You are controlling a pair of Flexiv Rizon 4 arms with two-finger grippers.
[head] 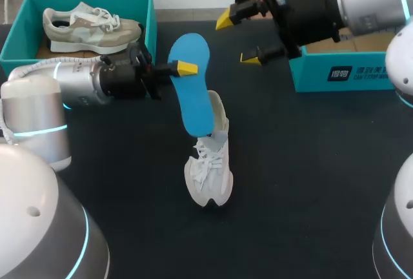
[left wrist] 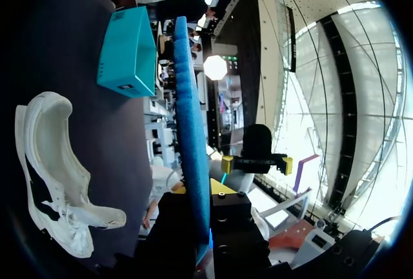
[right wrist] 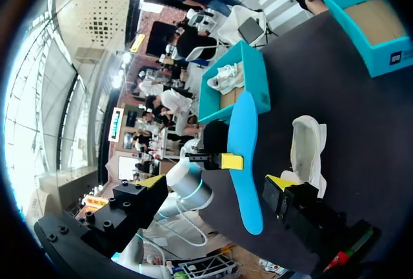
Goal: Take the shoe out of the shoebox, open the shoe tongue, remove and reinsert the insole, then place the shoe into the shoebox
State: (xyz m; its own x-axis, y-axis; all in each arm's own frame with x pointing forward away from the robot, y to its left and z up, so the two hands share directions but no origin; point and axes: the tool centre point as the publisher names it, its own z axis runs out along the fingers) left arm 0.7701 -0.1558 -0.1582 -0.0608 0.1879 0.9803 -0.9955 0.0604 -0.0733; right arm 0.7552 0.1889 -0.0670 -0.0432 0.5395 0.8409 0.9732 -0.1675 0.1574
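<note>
Grey arm housings fill the lower corners of the head view and cut off the near counter. Left fingers are clamped on the blue insole near its upper half. Only one yellow tip shows from above; the other is hidden behind the insole. In the left wrist view the insole runs edge-on straight ahead of the left fingers, with dark finger blocks on both sides of it.

White sneaker sits on the counter below the left fingers, toe toward the camera. The insole's lower end overlaps its opening, and I cannot tell if they touch. From the left wrist the sneaker lies off to one side of the fingers, opening visible, its inside in shadow.

Right fingers are spread wide apart, holding nothing, raised beyond the insole's top. In the right wrist view the insole and sneaker lie ahead of the right fingers.

Teal shoebox behind the left fingers holds a grey-green sneaker, its near side partly hidden by the left arm. Second teal box is beside the right fingers, its inside mostly blocked by the right arm.
</note>
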